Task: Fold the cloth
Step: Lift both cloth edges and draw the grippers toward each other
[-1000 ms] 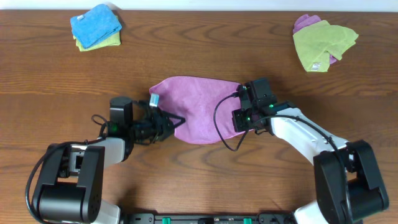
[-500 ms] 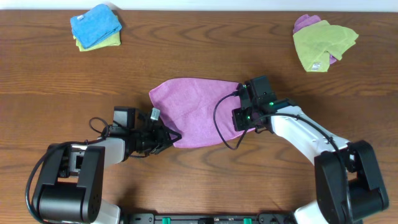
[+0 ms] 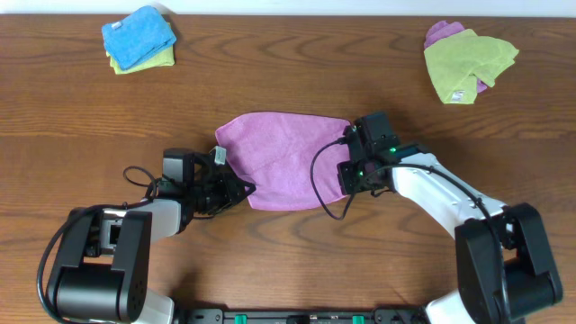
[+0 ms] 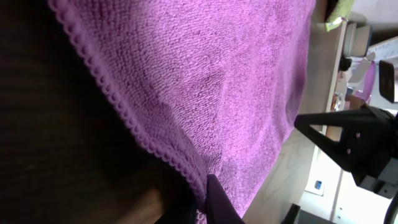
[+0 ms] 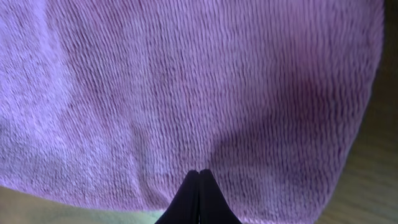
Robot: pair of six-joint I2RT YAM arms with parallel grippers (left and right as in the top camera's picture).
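Lying long axis left-right, cloth [image 3: 283, 166], left end effector [image 4: 208, 198] clamped on it and right end effector [image 5: 199, 177] shut on top of it

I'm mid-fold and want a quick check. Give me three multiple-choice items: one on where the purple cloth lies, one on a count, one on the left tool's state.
1. Where does the purple cloth lie?
A. far left corner
B. far right corner
C. centre of the table

2. How many other cloth piles sit along the far edge?
A. one
B. two
C. three

3. The left tool is:
A. shut on the cloth's near left corner
B. wide open above the cloth
C. shut, away from the cloth

Answers:
1 C: it lies mid-table, with the left tool and the right tool at its two ends.
2 B: there is a blue-topped pile far left and a green-topped pile far right.
3 A: the left wrist view shows the fingers closed on the hem.
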